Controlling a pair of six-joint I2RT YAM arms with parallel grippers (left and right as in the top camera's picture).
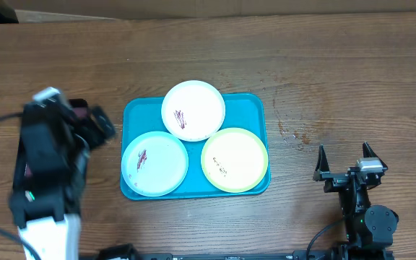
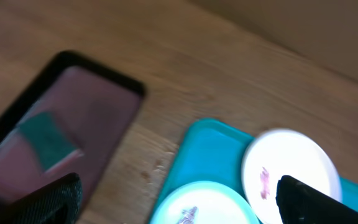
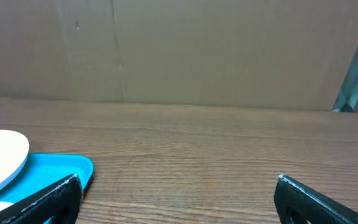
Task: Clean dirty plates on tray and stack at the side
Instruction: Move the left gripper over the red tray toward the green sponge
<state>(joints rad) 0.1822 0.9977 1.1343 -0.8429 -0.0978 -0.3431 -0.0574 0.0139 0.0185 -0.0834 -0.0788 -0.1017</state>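
Observation:
The teal tray (image 1: pixel 132 115) lies mid-table with three smeared plates on it: white (image 1: pixel 193 108) at the back, light blue (image 1: pixel 154 163) front left, yellow-green (image 1: pixel 235 159) front right. My left gripper (image 2: pixel 179 196) hangs open and empty above the table just left of the tray; its wrist view blurrily shows the tray (image 2: pixel 194 143), the white plate (image 2: pixel 291 162) and the light blue plate (image 2: pixel 204 202). My right gripper (image 1: pixel 344 152) hangs above the table to the right of the tray, open with nothing in it, its fingers (image 3: pixel 61 199) wide apart beside the tray's corner (image 3: pixel 55 171).
A black-rimmed maroon tray (image 2: pixel 98 106) holding a teal-green pad (image 2: pixel 45 140) sits left of the teal tray, mostly covered by my left arm (image 1: pixel 49 159) in the overhead view. A cardboard wall (image 3: pixel 179 50) closes the table's back edge.

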